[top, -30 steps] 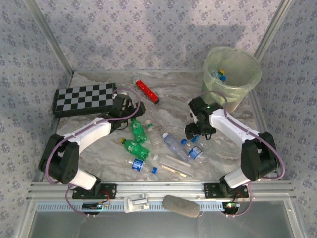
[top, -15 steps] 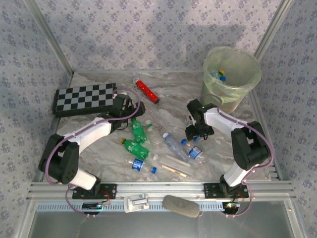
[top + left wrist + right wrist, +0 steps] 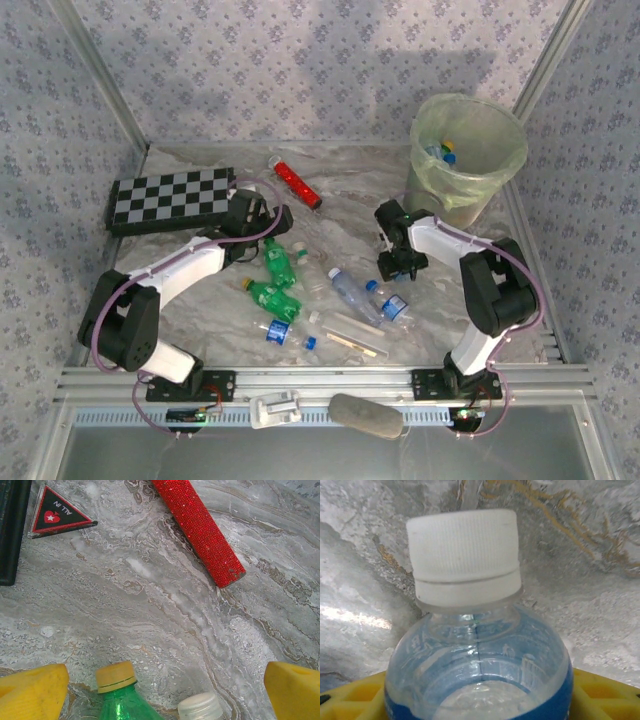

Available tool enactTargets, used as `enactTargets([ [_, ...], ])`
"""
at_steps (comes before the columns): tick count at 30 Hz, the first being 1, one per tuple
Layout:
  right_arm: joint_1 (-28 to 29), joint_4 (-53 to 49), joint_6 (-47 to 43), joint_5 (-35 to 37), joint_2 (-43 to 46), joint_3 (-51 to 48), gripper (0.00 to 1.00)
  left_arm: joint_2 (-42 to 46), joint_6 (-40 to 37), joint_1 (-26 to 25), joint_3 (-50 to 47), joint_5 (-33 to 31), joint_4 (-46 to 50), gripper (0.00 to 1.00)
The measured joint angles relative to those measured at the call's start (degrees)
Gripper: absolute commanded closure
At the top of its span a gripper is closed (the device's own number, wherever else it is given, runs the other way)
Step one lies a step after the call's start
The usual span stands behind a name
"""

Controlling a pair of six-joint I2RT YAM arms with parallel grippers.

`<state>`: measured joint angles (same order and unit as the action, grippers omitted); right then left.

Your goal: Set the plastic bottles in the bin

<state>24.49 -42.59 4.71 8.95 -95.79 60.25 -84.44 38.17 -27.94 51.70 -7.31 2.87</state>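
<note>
The left gripper hangs wide open, a yellow-capped green bottle on the table below it, near the red tube. Loose plastic bottles lie scattered at centre. To their right the right gripper clamps a white-capped bottle low over the marbled table, short of the pale-green bin at far right.

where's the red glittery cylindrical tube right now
In the top view the red glittery cylindrical tube lies at the far middle of the marbled table, just right of the black-and-white chequered board; the left wrist view shows it beyond the green-tinted bottle.
</note>
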Motion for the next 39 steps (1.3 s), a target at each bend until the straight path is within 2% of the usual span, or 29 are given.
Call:
enactTargets([
  [8,-0.17,3.3,-0.72,-2.19,9.9,3.43,0.45,0.04,1.09,1.73,0.0,-0.02,-0.07,0.0],
  [17,-3.65,11.3,-1.16,-11.28,17.62,17.79,0.48,2.29,1.99,1.97,0.0,-0.83,-0.07,0.0],
  [25,-10.8,16.55,-1.14,-16.28,19.02,27.26,0.5,3.65,2.4,1.99,0.0,-1.05,-0.02,0.0],
  [34,-20.02,20.68,-0.02,-16.28,18.71,29.83,0.51,3.78,2.4,1.99,0.0,-1.05,0.17,0.0],
  [39,-22.93,22.12,0.22,-14.47,15.23,33.51,0.51,3.78,2.75,1.99,0.0,-1.05,0.17,0.0],
])
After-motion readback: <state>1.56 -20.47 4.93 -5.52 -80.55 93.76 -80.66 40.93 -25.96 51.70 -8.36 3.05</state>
